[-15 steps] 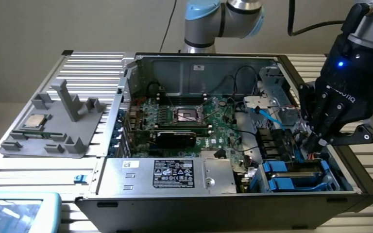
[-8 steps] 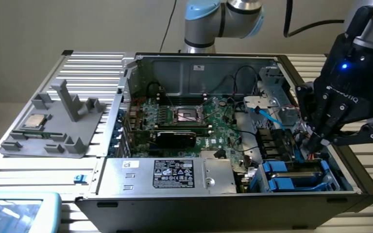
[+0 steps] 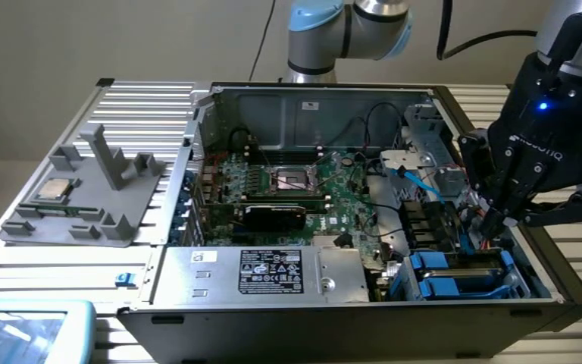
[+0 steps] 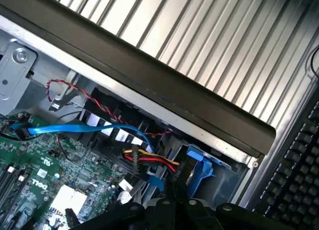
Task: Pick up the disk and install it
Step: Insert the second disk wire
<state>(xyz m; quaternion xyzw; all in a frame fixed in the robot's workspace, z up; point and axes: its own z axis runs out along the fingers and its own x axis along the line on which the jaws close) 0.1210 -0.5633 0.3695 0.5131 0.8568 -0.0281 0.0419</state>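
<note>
Blue carrier frames point(image 3: 451, 273) sit in the drive bay at the front corner of the open computer case point(image 3: 301, 315), on the exterior view's right. I take one of them for the disk's; the metal body is hidden in the bay. My gripper point(image 3: 495, 220) hangs over the case's right edge, just behind and above that bay, fingers pointing down and shut with nothing between them. In the wrist view the shut fingers point(image 4: 175, 202) point toward a blue carrier point(image 4: 199, 163) beside a red, yellow and black cable bundle point(image 4: 149, 160).
The motherboard point(image 3: 291, 186) fills the case floor, with a labelled power-supply box point(image 3: 261, 273) at the front. A blue data cable point(image 4: 84, 128) and thin wires cross near the bay. A grey fixture point(image 3: 89, 197) holding a small silver chip point(image 3: 54, 189) lies on the slatted table at the left.
</note>
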